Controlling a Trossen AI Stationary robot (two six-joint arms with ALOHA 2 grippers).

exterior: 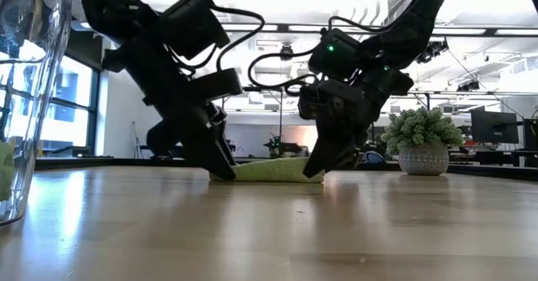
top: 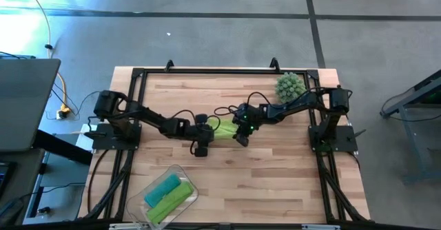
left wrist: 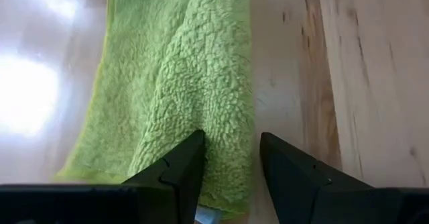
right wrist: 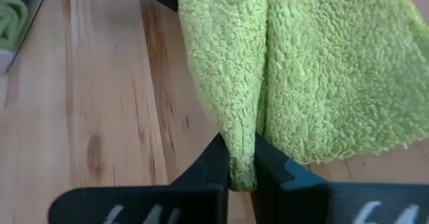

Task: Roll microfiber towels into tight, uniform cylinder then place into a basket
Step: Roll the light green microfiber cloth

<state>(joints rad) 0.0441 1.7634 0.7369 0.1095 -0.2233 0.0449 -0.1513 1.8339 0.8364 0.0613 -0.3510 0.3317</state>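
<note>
Right wrist view alone shows right gripper (right wrist: 241, 158) pinching towel (right wrist: 301, 70) fold

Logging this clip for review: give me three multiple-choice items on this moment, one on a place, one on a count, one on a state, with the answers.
1. Where does the loose green towel lie?
A. in the basket
B. mid-table between both grippers
C. beside the potted plant

2. How many towels are already in the basket?
A. none
B. one
C. two

3. What is the right gripper doing?
A. pinching a fold of the green towel
B. hanging open above the table
C. holding the plant

Answers:
1 B, the high view shows it at the table's middle, with the left gripper at one end and the right gripper at the other.
2 C, one teal and one green lie in it.
3 A, the right wrist view shows the fold clamped between its fingers.
</note>
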